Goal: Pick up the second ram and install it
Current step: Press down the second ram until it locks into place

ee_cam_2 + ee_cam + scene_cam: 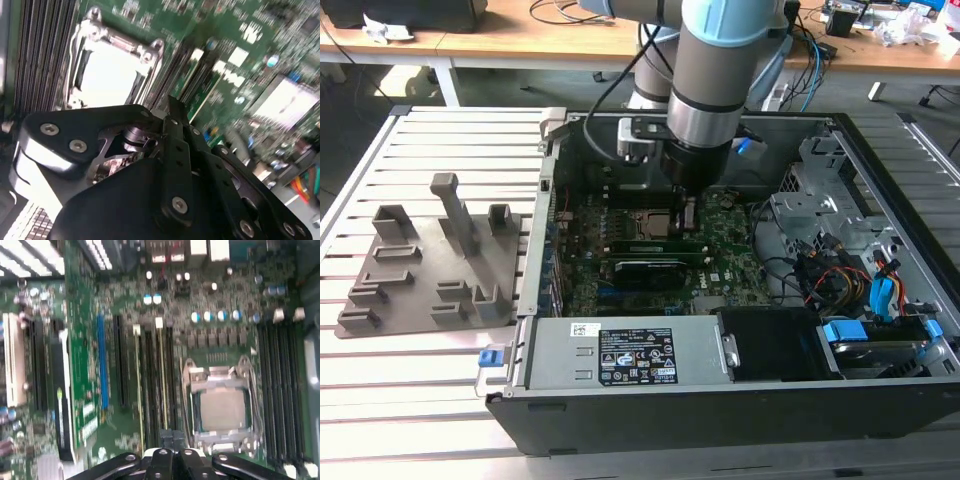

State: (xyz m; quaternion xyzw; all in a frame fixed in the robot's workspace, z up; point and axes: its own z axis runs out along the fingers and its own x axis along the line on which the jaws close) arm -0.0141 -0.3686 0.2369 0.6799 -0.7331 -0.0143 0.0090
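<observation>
Gripper [688,212] lowered inside the open computer case [880,180], above the motherboard [220,347] beside the processor socket [222,410]. Fingers [167,439] pressed together, nothing visibly grasped. Ram stick [138,385] stands seated in a slot by the socket.

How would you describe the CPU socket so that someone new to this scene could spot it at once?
Find the open black computer case in the exterior view; a green motherboard lies inside it. Near the board's middle sits the CPU socket. It is a square metal frame around a pale silver plate, unlike the long, narrow dark slots that run on either side of it.
</observation>
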